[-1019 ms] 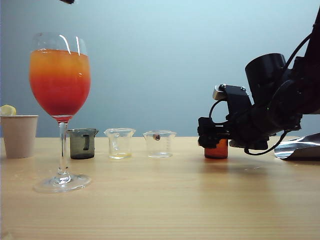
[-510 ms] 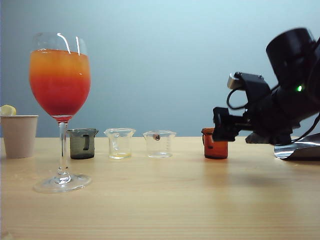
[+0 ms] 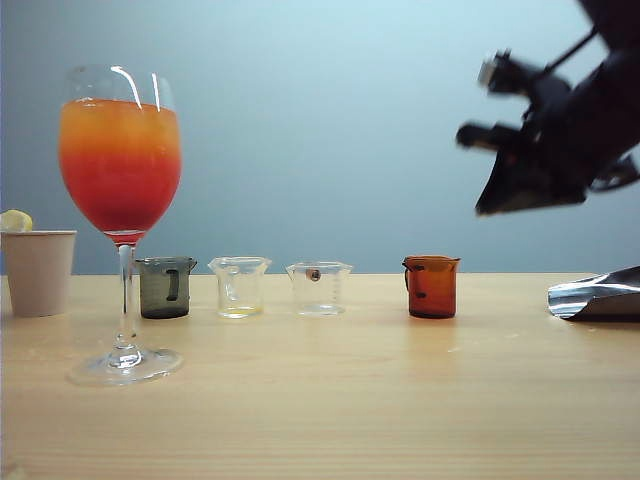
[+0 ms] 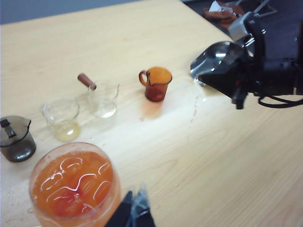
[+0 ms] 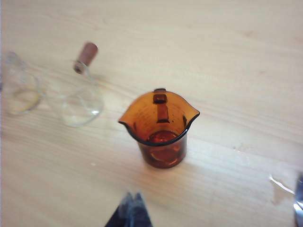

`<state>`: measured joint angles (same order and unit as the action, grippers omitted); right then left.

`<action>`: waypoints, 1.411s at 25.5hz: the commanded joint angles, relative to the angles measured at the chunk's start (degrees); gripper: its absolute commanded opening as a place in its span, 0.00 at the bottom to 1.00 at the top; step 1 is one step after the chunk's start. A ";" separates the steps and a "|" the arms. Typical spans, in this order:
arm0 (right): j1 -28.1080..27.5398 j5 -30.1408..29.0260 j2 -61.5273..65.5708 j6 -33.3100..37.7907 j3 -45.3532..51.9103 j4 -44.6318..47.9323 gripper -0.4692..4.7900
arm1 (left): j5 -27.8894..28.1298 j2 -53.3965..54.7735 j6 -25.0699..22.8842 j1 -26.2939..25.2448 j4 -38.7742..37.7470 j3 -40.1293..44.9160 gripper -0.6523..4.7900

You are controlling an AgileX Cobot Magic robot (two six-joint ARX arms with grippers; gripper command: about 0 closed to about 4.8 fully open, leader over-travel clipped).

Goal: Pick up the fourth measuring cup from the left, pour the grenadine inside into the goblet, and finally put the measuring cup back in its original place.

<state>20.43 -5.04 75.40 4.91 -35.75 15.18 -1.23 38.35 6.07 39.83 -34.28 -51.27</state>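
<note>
— Look, the right gripper [image 3: 475, 135] has let go. A second ago it was down at the table around the amber measuring cup [image 3: 432, 287]; now it's up in the air above and to the right of it, fingertips pinched together on nothing.

— And the cup?

— Standing upright on the table [image 3: 330, 400], fourth in the row, well clear of the arm. From the right wrist view it [image 5: 161, 127] looks drained, only a red film at the bottom.

— So the grenadine went in?

— I'd say so. The goblet [image 3: 120, 160] at the far left is deep red low down under the orange.

— And the left gripper [image 4: 135, 210]?

— Hovering by the goblet's rim, closed, holding nothing. To my eye, the task is done.
</note>
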 commanded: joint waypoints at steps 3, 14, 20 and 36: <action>0.02 -0.81 -12.96 -0.44 -0.09 -12.81 0.07 | 0.13 -4.57 -0.04 0.02 0.09 -0.02 0.11; 0.02 -2.58 -34.95 -1.88 3.21 -24.15 0.07 | 2.75 -17.40 0.11 0.02 1.01 4.33 0.11; 0.02 -2.32 -48.94 -0.57 10.16 -24.57 0.07 | 2.75 -26.93 0.39 0.02 4.90 12.37 0.11; 0.02 4.02 -68.91 2.43 28.52 -24.17 0.07 | 1.46 -30.60 4.11 0.04 26.32 38.66 0.11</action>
<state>20.43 -1.19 7.20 7.07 -7.62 -9.56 0.51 7.73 9.98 39.86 -10.28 -13.78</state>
